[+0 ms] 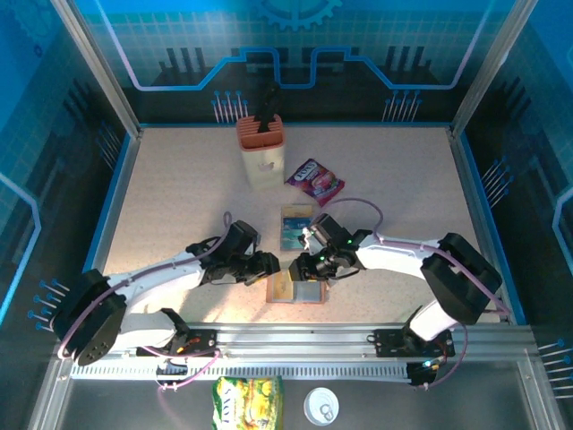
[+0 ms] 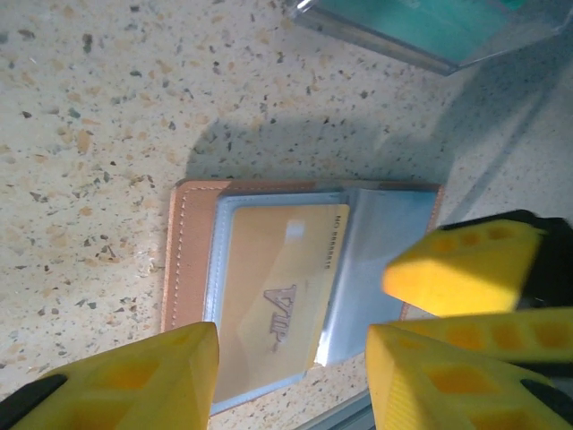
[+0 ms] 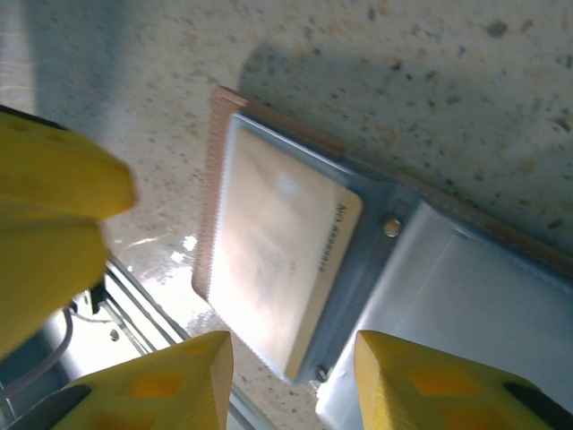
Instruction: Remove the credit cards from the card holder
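The card holder [image 1: 288,291] lies open and flat near the table's front edge, salmon-brown leather [image 2: 188,260] framing grey-blue clear sleeves. One gold credit card [image 2: 273,287] marked VIP sits inside the left sleeve, seen again as the credit card [image 3: 277,260] in the right wrist view beside the card holder's edge [image 3: 215,161]. My left gripper [image 1: 271,266] hovers open over the holder's left side, jaws [image 2: 291,376] straddling the card with nothing held. My right gripper [image 1: 303,266] hovers open just to the right, jaws [image 3: 291,385] over the sleeve's edge. The two grippers nearly touch.
A clear plastic box [image 1: 296,226] with teal contents lies just behind the holder. Further back are a purple snack packet [image 1: 314,179] and a cream stand with an orange top [image 1: 261,148]. The metal rail [image 1: 295,336] runs close in front; a yellow-green packet [image 1: 246,399] and a white lid [image 1: 320,406] lie beyond it.
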Tool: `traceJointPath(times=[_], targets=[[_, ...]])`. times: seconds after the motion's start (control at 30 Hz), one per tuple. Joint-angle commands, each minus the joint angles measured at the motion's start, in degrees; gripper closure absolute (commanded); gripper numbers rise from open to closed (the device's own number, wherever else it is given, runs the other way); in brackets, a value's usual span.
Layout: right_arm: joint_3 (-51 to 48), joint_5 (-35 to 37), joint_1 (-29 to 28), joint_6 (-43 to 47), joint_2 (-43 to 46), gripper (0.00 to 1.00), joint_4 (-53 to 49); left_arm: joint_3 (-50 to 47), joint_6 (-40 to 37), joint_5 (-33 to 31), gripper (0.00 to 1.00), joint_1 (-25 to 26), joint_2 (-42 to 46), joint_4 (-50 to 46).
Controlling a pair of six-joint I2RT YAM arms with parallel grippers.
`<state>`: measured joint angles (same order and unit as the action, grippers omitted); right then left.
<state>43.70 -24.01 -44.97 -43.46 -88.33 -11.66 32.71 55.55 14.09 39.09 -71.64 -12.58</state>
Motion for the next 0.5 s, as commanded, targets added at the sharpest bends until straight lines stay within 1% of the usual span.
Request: traceJointPath(times=[0.0, 0.13, 0.33, 0.47], targets=[[1.7, 0.0, -0.6, -0.1, 2.3, 0.59, -1.7, -0.5, 0.7, 1.7, 0.53, -0.4, -1.5, 1.6], [1.4, -0.5, -0.7, -0.9, 2.8, 0.59, -0.8, -0.3, 0.4, 2.4, 0.58, -0.4, -2.8, 2.3], [0.6, -0.7, -0.8, -1.5, 2.0, 0.59, 0.3, 0.2, -0.2, 4.1, 0.72, -0.1, -6.5, 4.3], [0.5, -0.7, -0.8, -1.4, 1.9, 0.59, 0.2, 1.5, -1.1, 4.2, 0.77, 0.3, -9.6, 3.7]])
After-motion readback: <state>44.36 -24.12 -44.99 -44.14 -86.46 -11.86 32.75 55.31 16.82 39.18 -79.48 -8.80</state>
